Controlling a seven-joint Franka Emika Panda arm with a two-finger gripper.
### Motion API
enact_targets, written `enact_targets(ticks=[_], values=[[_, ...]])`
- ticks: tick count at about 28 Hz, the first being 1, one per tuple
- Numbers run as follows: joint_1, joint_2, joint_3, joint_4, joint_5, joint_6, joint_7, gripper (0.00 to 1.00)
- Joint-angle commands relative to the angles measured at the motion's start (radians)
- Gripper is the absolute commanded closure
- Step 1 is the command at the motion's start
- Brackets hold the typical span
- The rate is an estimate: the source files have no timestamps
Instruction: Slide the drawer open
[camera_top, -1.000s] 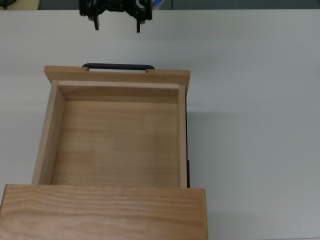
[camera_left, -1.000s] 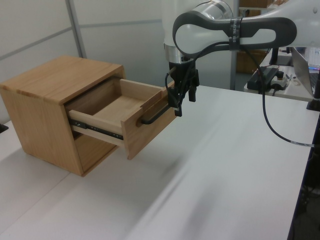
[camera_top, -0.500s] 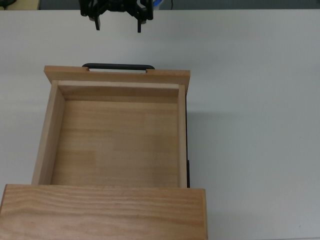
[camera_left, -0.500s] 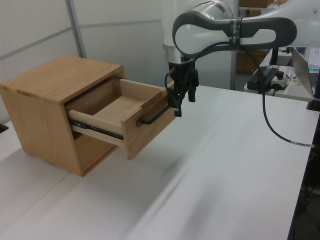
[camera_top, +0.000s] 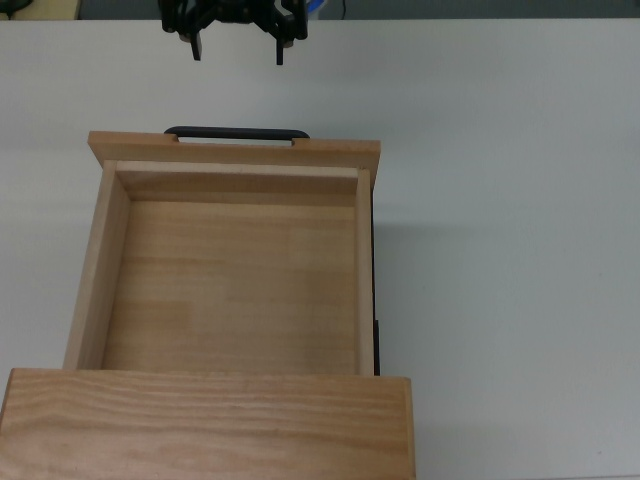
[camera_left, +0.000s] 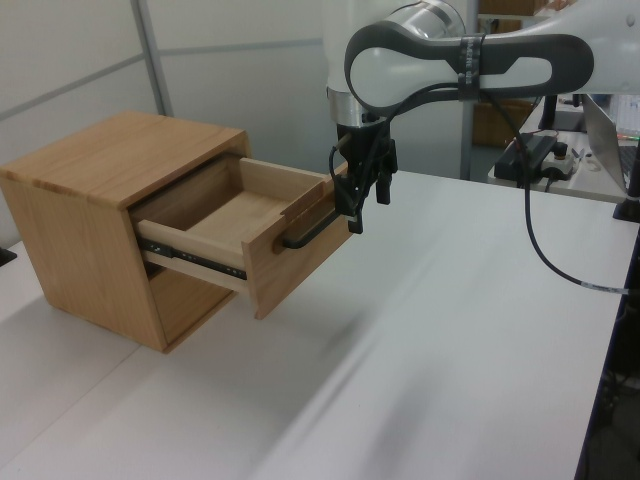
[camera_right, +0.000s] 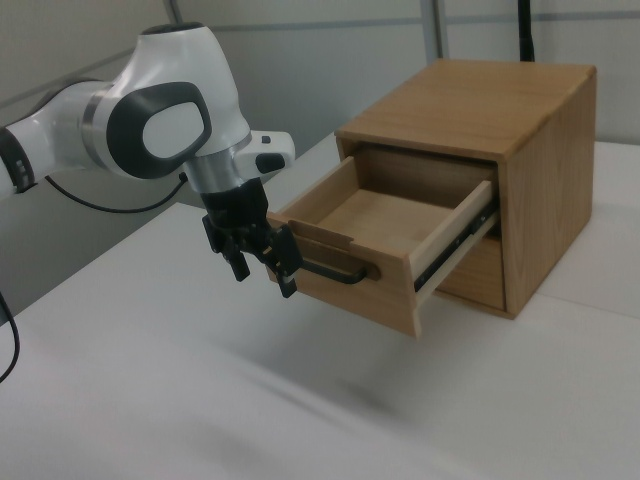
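One cabinet (camera_left: 95, 215) sits on the white bench (camera_left: 420, 350), and its one drawer (camera_top: 235, 270) is pulled well out, nothing inside it. In the top view the cabinet's grained top fills the bottom edge, the drawer box reaches up from it, then comes the wider front panel (camera_top: 233, 150). Past the panel, one black handle (camera_top: 237, 132), a thin bar standing off the front. Further on, one pincer (camera_top: 237, 52), its two fingers spread wide and grasping nothing, near the handle but apart from it, bare bench showing between them. In the right view, one white arm (camera_right: 165, 125) carries it, fingers pointing down. One black cable (camera_left: 545, 245) hangs at the back.
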Motion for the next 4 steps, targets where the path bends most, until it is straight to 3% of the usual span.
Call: enact_targets(ticks=[1, 4], values=[[0.003, 0.012, -0.002, 0.030, 0.022, -0.032, -0.013, 0.00], [0.003, 0.012, -0.002, 0.030, 0.022, -0.032, -0.015, 0.00]])
